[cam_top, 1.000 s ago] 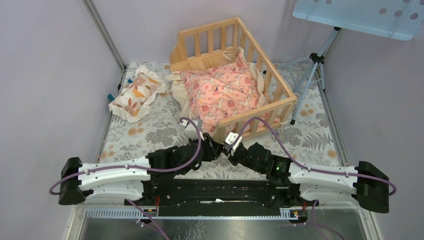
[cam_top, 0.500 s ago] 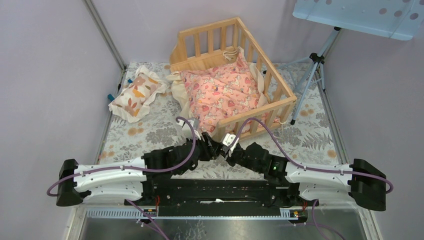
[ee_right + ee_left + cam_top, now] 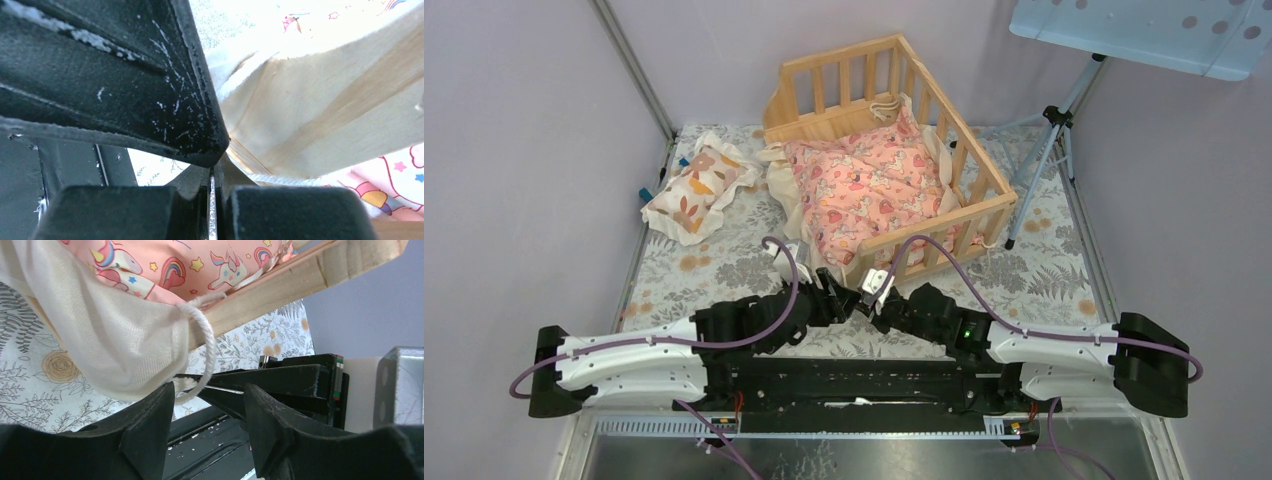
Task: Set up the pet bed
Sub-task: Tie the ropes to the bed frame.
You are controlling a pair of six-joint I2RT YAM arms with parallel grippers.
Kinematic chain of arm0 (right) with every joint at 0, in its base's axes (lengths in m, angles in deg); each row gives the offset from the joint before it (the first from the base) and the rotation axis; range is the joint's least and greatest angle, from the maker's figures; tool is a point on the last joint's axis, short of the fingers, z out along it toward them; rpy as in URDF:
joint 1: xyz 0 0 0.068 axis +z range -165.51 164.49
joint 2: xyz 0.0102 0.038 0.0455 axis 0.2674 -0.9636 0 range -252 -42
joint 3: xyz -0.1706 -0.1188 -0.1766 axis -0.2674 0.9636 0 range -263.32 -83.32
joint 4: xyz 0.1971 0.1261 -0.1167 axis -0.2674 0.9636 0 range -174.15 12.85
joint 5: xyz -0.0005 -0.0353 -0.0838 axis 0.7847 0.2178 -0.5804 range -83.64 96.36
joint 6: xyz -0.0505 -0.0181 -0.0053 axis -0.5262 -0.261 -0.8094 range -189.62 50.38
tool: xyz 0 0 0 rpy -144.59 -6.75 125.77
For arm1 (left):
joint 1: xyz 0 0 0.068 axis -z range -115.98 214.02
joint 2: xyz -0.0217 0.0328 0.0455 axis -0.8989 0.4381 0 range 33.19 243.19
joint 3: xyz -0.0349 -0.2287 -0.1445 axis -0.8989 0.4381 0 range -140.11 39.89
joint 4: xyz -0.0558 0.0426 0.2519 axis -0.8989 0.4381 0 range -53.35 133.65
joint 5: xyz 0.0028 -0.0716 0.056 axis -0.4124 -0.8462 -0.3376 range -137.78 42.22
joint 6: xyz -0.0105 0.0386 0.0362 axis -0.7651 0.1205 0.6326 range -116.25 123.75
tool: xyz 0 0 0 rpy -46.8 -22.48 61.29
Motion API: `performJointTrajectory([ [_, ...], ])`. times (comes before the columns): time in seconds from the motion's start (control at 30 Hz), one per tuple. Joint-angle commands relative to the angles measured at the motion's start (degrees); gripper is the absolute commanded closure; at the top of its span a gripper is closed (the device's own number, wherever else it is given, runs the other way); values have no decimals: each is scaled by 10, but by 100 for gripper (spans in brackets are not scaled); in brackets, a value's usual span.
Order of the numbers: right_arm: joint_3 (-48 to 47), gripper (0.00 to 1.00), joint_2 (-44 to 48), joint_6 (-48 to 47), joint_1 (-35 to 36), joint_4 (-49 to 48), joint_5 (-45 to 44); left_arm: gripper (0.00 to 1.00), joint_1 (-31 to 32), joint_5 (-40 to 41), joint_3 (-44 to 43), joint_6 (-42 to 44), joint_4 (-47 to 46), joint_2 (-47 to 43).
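**Asker:** So, starting from the left: why is the pillow [image 3: 696, 186] out at ten o'clock on the table [image 3: 1044, 280]?

**Me:** It isn't wanted yet, I judge. It lies well apart from the frame, and my fingers are busy elsewhere.

**Asker:** And your left gripper?

**Me:** My left gripper [image 3: 207, 395] has its fingers parted, clamped on nothing. The cushion's cream ruffle [image 3: 115, 340] sags down to one finger, and a white cord [image 3: 210, 347] loops through the gap. I think that cord is what I am here for.

**Asker:** The right one?

**Me:** My right gripper [image 3: 211, 185] is pressed shut, close by the wooden rail end and just beside my left. A strand of cord runs near its tip; whether it is pinched, I cannot tell.

**Asker:** Where is the pet bed?

**Me:** The pet bed [image 3: 839, 56] sits at twelve to one o'clock on the table, open side toward nine. The pink cushion [image 3: 869, 185] lies inside and spills out that way. Both my grippers meet at its seven o'clock corner, presumably to tie the cushion to the rail.
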Motion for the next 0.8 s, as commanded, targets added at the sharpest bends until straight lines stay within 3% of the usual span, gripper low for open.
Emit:
performJointTrajectory([
  [0.0,-28,100,-5,-8,-5,-36,12,42,2,29,7,-10,23,-20],
  [0.5,-34,100,-13,-4,-6,-35,18,34,2,105,37,-49,72,-63],
  [0.77,-32,100,-12,1,-6,-34,23,34,2,149,69,-101,73,-106],
])
